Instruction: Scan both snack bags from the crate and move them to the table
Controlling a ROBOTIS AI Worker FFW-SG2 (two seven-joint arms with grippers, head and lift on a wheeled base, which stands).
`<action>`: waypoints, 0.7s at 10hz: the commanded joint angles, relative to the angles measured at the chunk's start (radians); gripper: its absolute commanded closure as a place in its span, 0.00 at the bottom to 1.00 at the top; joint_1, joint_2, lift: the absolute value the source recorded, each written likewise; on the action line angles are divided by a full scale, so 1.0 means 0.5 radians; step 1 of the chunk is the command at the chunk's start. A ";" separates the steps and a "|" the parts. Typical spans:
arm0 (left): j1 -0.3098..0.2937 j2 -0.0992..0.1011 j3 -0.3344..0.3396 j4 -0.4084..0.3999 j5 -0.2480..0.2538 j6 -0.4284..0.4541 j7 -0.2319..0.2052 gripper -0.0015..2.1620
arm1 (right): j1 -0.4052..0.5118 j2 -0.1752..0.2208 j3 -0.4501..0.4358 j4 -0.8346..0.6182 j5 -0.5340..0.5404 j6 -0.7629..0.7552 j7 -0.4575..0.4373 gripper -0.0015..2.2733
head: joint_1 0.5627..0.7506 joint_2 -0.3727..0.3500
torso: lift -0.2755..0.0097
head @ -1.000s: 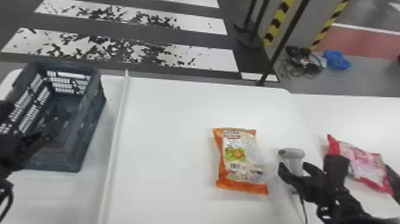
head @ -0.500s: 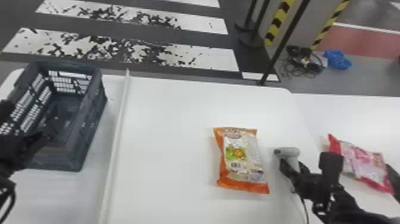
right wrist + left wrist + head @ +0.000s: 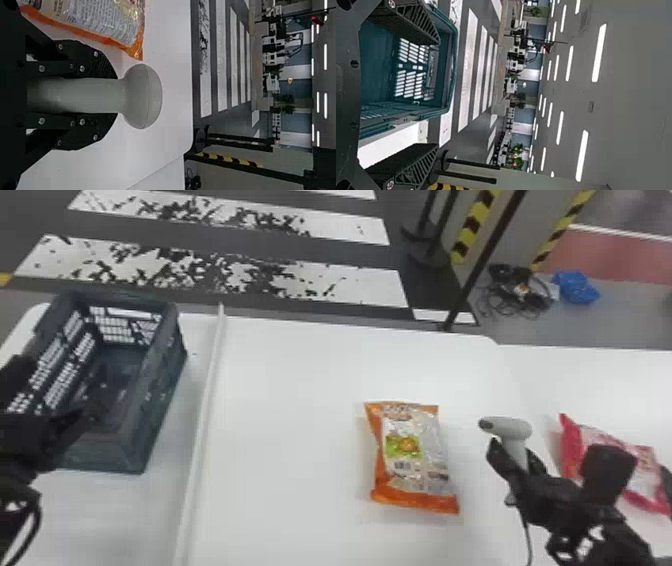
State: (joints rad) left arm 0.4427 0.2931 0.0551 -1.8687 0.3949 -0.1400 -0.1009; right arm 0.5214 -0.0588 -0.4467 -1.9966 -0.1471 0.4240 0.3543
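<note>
My right gripper point(image 3: 517, 465) is shut on the grey handheld scanner point(image 3: 507, 429), just right of the orange snack bag point(image 3: 412, 457) lying flat on the white table. In the right wrist view, my right gripper point(image 3: 113, 95) clasps the handle of the scanner point(image 3: 142, 96), with the orange bag point(image 3: 103, 23) beside it. A pink-red snack bag point(image 3: 572, 445) lies farther right, partly behind the right arm. My left gripper point(image 3: 82, 420) is over the near part of the dark crate point(image 3: 162, 390). In the left wrist view my left gripper point(image 3: 435, 93) is open, with the crate point(image 3: 379, 63) beyond it.
A raised white strip point(image 3: 202, 415) runs along the table point(image 3: 295, 390) between crate and orange bag. The scanner's cable point(image 3: 526, 535) hangs toward the near edge. Beyond the table's far edge stand black posts point(image 3: 480, 265) and a striped pillar.
The right gripper has shifted slightly with the scanner, whose head still points left toward the orange bag's side. The bags, crate and left arm look almost unchanged.
</note>
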 commanded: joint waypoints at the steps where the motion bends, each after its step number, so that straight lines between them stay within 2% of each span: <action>1: -0.011 0.003 -0.021 0.037 -0.004 -0.046 -0.001 0.04 | 0.144 0.115 0.013 -0.299 -0.105 0.102 0.000 0.99 | 0.70 0.29 | 0.66; 5: -0.057 0.003 -0.092 0.117 -0.017 -0.102 -0.013 0.04 | 0.546 0.119 0.341 -0.716 -0.151 0.071 -0.058 0.99 | 0.70 0.43 | 0.66; 7: -0.072 0.009 -0.098 0.130 -0.017 -0.139 -0.013 0.04 | 0.672 0.119 0.510 -0.725 -0.052 -0.058 -0.104 0.99 | 0.70 0.52 | 0.66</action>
State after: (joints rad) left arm 0.4087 0.2960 0.0067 -1.8062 0.3866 -0.2067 -0.1074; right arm 0.8427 -0.0015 -0.2172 -2.3613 -0.1935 0.4134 0.3037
